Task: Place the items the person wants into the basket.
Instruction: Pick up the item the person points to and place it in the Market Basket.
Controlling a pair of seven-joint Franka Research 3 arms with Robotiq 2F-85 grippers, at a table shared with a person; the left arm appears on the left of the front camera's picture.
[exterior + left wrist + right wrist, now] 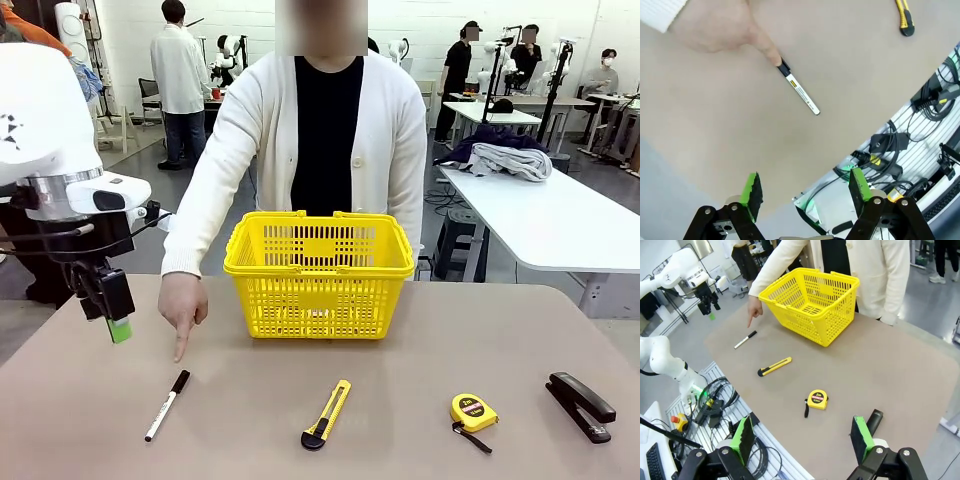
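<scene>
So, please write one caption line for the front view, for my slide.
Person's hand points at the white marker near the yellow basket; left pincer hovers nearby.

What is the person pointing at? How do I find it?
Find the big yellow basket on the table. Left of it, the person's hand points down at the marker. It is thin and white with a black cap, unlike the yellow-and-black utility knife beside it.
</scene>
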